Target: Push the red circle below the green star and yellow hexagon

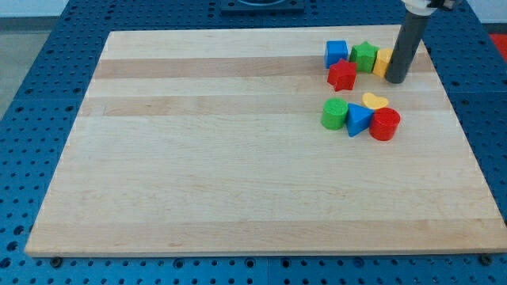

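- No pincer on this arm, operator: it ends in a plain dark rod with nothing to open or close and nothing held. Your tip sits on the board near the view's top right.
- Sweeping from the view's left: the wooden board fills most of the frame, lying on a blue perforated table.
- First cluster, up near the top edge: a blue cube-like block leads the row.
- Just below and to its right, a red star-like block is tucked under the row, close against it.
- Next along the row, the green star, right beside the blue one.
- Then the yellow hexagon; only part of it shows, since the rod stands in front of its right side. Your tip is right against it, on the view's right.
- Second cluster, lower down: a green cylinder-like block on its left end.
- Touching that, a blue triangular block.
- Behind those two, a yellow heart-shaped block peeks out.
- Last, the red circle, at the right end of the lower cluster, touching the blue triangle and just below the yellow heart. It lies below the green star and yellow hexagon, apart from them, with your tip above it in the view.
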You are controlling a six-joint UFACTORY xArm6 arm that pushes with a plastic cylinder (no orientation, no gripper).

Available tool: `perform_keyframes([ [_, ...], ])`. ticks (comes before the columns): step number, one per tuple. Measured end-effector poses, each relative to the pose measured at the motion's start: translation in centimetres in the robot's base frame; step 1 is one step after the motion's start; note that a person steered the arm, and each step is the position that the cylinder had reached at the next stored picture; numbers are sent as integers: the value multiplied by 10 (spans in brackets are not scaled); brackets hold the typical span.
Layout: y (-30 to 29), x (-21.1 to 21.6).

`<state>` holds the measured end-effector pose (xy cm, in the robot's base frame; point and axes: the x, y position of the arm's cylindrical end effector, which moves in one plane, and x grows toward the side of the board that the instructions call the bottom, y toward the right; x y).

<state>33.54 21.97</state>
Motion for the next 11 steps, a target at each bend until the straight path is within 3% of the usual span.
perform_keyframes([
  [1, 11, 35],
  [3, 33, 149],
  [4, -10, 189],
  [5, -23, 199],
  [6, -33, 200],
  [7, -34, 174],
  [11, -34, 34],
])
